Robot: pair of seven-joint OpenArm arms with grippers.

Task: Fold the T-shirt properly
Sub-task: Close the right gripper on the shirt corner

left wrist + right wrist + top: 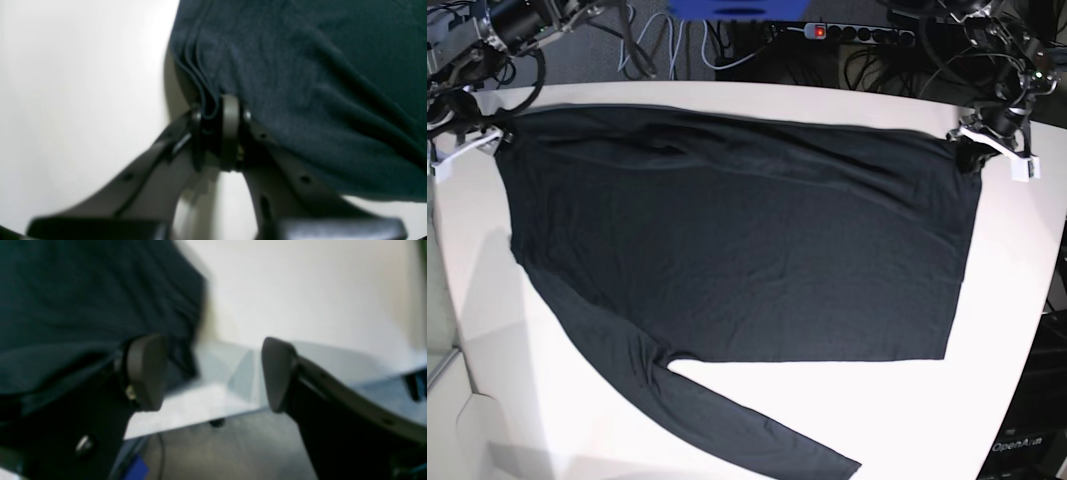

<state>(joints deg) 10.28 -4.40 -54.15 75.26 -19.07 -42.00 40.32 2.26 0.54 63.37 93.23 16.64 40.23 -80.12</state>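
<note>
On the white table (727,420) the black shirt (737,250) lies spread nearly flat, covering most of the surface from the far left corner to the far right edge. One long sleeve (727,420) runs from the left side diagonally toward the near edge, ending near the centre of that edge. The hem forms a straight line at the right.

Left gripper (217,110): positioned at the far right corner of the shirt in the base view (972,150). The left wrist view shows the jaws closed on a bunched edge of the shirt (300,83); several layered folds of fabric pass between the pads (230,126). White table (66,100) is visible to the left of the cloth.

Right gripper (213,373): positioned at the far left corner of the shirt in the base view (497,135). The right wrist view shows the jaws spread wide, with nothing between them. One finger (146,370) is above the shirt (83,306); the other finger (277,373) stands clear over the table (300,290). This view is blurred.

A power strip (857,32) and cables (657,45) lie beyond the far table edge.
</note>
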